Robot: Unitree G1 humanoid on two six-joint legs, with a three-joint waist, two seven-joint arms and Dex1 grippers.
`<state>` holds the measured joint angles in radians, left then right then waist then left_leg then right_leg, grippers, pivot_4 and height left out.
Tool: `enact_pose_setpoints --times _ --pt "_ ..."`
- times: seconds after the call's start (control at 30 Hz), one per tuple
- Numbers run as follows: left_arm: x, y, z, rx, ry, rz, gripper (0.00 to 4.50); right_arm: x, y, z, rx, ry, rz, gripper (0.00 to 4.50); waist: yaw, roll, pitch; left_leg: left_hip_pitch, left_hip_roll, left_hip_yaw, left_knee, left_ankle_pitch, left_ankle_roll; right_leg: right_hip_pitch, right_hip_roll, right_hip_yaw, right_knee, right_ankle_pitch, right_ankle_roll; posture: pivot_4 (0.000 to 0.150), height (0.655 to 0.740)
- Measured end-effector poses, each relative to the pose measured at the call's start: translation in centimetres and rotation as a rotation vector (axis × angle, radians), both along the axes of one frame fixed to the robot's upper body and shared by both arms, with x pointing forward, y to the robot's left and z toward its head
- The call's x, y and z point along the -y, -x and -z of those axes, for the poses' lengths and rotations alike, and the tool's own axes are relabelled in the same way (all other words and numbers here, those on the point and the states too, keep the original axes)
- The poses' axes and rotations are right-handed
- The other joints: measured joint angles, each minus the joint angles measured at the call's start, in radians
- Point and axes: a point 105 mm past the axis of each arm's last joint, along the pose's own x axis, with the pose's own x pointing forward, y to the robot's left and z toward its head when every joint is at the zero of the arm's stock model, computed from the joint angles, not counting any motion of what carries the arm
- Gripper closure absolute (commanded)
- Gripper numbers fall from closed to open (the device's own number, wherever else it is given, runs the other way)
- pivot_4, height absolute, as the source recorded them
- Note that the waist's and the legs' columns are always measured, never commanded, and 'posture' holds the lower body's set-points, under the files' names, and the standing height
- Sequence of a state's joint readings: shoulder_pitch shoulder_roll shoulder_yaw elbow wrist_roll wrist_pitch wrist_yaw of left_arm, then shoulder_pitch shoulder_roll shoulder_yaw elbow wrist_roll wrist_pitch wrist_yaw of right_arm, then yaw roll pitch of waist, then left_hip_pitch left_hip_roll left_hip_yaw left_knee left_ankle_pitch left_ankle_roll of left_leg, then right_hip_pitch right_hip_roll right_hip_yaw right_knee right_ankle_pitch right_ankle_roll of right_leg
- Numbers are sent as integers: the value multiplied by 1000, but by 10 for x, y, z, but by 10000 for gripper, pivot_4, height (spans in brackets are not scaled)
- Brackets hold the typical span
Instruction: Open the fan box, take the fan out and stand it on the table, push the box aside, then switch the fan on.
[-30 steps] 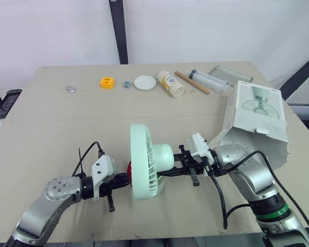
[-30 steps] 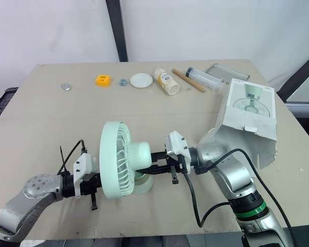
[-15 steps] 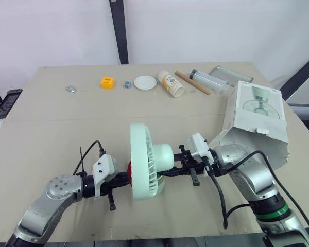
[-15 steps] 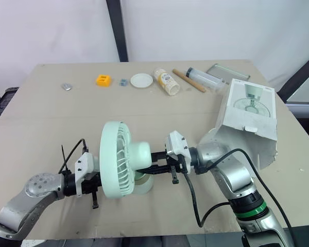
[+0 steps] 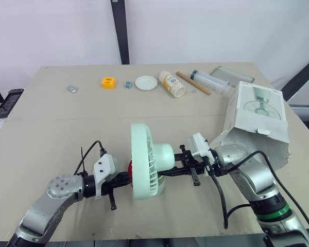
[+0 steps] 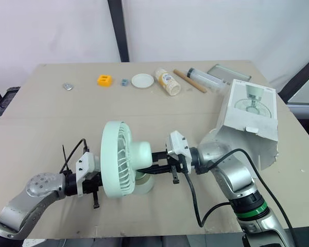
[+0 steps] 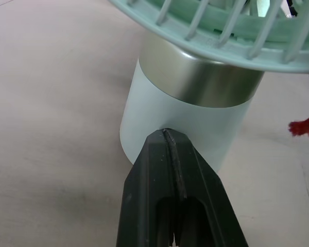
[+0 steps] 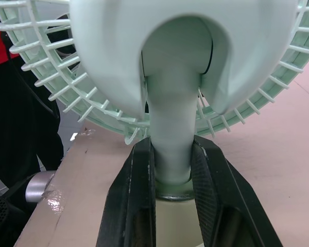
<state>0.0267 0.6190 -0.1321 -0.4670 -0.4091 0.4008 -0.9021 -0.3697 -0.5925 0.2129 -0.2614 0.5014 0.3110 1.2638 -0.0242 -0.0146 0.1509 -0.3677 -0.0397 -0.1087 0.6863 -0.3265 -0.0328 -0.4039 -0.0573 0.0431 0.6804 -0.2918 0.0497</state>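
Mint fan (image 5: 142,163) — neck clamped in right tool (image 8: 172,149), left tool (image 7: 167,136) closed at base.

Left pincer (image 6: 96,181) and right pincer (image 6: 154,162) flank the fan (image 6: 118,157), seemingly touching.

No words, numbers or brand names can be read anywhere; the fan box (image 5: 257,110) carries a printed picture of a fan, its small print too fine to make out; the bottle (image 5: 171,84) label and the fan (image 5: 142,162) likewise give nothing legible.
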Motion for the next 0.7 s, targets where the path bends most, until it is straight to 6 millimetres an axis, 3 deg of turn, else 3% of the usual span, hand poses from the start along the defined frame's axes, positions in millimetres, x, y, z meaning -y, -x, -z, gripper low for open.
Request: enact_pose_setpoints --times 0.57,0.7 --pt "1 -1 0 -5 -4 1 44345 0 0 0 0 2 1 40879 1 0 0 0 0 0 0 0 0 0 0 0 0 0 0 1500 7400" --pt "-8 2 -2 5 -23 -1 44345 0 0 0 0 2 -2 40879 0 0 0 0 1 0 0 0 0 0 0 0 0 0 0 1500 7400"
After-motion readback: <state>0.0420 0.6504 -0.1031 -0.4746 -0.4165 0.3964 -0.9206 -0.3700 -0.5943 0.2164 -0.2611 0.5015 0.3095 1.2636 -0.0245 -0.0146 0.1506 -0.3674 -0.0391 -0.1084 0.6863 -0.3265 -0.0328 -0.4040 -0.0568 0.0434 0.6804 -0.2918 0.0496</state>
